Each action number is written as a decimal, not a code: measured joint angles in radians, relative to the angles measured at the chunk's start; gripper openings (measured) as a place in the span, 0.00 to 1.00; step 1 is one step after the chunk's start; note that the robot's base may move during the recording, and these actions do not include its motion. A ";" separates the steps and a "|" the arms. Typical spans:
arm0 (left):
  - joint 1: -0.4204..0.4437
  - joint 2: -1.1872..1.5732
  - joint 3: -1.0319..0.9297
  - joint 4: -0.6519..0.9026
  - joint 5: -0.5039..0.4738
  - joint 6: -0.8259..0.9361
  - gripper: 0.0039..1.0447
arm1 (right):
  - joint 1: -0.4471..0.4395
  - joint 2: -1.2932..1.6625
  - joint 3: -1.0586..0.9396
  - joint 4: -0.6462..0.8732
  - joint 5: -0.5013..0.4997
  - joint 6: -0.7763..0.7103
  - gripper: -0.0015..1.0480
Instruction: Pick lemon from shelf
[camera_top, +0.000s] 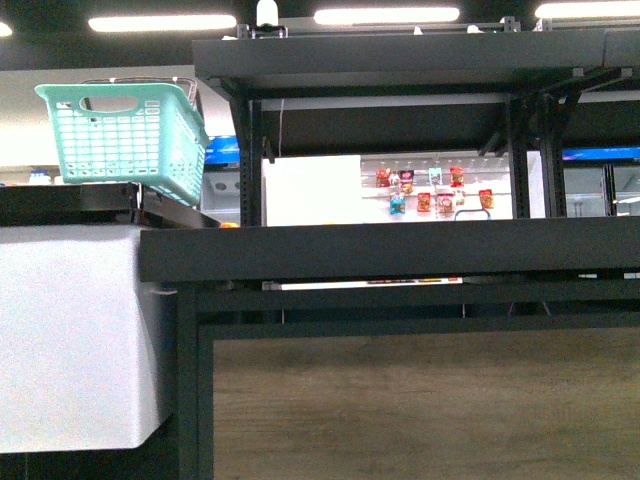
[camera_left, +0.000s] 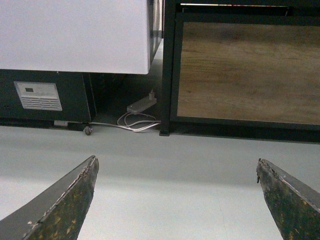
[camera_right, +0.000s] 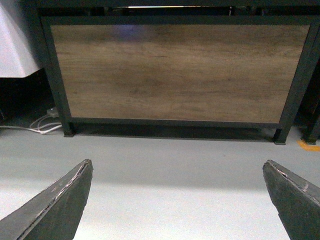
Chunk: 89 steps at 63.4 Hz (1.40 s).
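The black metal shelf (camera_top: 400, 250) fills the front view, its dark deck edge on at eye level with a wood-grain panel (camera_top: 420, 400) below. The lemon is not in view; only a sliver of orange (camera_top: 229, 226) shows at the deck's left end. Neither arm shows in the front view. My left gripper (camera_left: 176, 170) is open and empty, over grey floor, facing the shelf's lower wood panel (camera_left: 245, 70). My right gripper (camera_right: 177, 170) is open and empty, over floor before the same panel (camera_right: 180, 70).
A teal plastic basket (camera_top: 125, 135) sits up left on a dark stand. A white cabinet (camera_top: 70, 330) stands left of the shelf, with a power strip and cables (camera_left: 140, 112) on the floor between them. Store shelves with snack packets (camera_top: 430, 190) show behind.
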 joint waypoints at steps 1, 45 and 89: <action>0.000 0.000 0.000 0.000 0.000 0.000 0.93 | 0.000 0.000 0.000 0.000 0.000 0.000 0.98; 0.000 0.000 0.000 0.000 -0.001 0.000 0.93 | 0.000 0.000 0.000 0.000 0.000 0.000 0.98; 0.000 -0.001 0.000 0.000 0.000 0.000 0.93 | 0.000 0.000 0.000 0.000 0.000 0.000 0.98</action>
